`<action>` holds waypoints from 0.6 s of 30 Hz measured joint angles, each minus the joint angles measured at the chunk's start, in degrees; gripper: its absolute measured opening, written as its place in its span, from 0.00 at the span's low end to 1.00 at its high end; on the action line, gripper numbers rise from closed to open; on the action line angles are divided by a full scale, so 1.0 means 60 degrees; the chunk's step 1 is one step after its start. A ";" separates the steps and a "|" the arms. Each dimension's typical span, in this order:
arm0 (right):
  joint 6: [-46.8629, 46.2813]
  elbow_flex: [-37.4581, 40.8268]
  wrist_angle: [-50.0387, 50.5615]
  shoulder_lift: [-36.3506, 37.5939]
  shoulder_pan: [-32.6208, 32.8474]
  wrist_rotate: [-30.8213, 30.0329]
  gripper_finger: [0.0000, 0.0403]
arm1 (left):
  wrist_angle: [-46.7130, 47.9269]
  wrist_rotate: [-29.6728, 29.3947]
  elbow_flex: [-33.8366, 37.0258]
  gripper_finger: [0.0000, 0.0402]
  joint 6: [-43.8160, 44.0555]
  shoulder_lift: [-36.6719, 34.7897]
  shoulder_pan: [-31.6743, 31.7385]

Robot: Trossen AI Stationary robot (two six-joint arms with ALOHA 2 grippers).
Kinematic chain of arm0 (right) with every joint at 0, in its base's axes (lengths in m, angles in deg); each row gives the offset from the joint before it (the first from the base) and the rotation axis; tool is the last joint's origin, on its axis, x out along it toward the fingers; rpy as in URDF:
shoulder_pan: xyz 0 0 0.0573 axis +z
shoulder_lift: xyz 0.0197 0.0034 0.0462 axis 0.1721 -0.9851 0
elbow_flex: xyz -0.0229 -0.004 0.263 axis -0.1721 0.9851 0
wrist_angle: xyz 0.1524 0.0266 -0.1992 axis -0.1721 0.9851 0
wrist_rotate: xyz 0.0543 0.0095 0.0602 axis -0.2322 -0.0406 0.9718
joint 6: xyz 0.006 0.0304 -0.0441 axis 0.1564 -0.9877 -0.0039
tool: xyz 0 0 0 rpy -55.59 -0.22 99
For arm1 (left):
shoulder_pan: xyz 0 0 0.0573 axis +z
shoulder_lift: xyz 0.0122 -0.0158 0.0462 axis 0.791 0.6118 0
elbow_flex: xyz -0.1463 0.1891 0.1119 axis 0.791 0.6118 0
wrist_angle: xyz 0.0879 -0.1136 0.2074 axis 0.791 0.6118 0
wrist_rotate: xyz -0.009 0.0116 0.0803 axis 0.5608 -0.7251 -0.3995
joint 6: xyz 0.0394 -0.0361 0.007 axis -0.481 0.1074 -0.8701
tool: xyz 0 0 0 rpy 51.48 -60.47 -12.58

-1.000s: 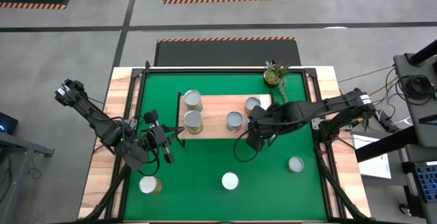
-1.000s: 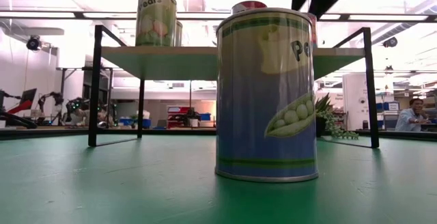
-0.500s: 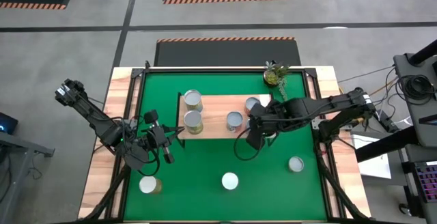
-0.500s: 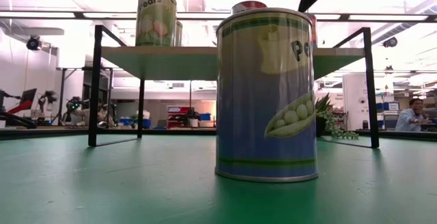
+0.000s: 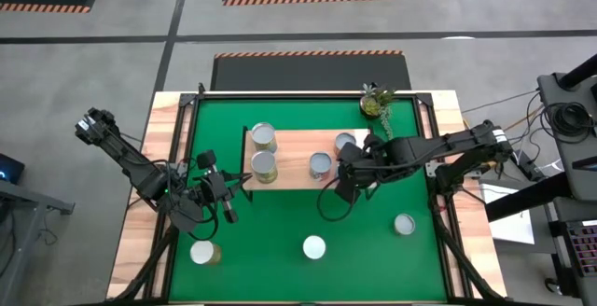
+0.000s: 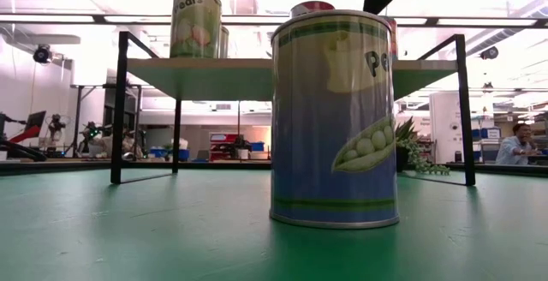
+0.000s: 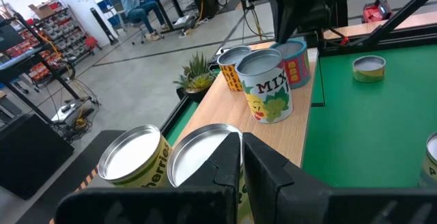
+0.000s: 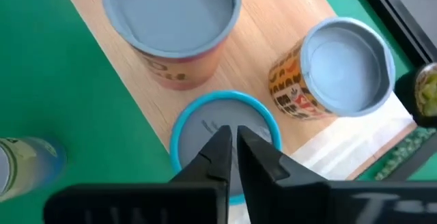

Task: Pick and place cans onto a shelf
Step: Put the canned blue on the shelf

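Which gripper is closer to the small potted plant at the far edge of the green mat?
The right. The right gripper is over the shelf's right end, a little nearer the camera than the plant. The left gripper waits beyond the shelf's left end.

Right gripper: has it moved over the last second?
Yes, slightly. In the high view the right gripper sits at the shelf's front right edge much as before; in the low view its dark shape shifted left.

Five cans [image 5: 264,138] stand on the shelf [image 5: 294,149], three [image 5: 313,247] before it.
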 joint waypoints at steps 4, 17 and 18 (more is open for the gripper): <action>0.0004 0.0021 -0.0020 -0.0015 0.0000 -0.0006 0.03 | 0.0000 0.0000 0.0000 0.00 -0.0029 0.0000 0.0000; -0.0089 0.0740 -0.0249 -0.0018 0.0026 -0.0171 0.03 | 0.0000 0.0000 0.0000 0.00 -0.0032 0.0000 -0.0002; -0.0087 0.0747 -0.0243 -0.0018 0.0026 -0.0171 0.03 | 0.0000 0.0001 0.0000 0.00 -0.0032 0.0000 -0.0002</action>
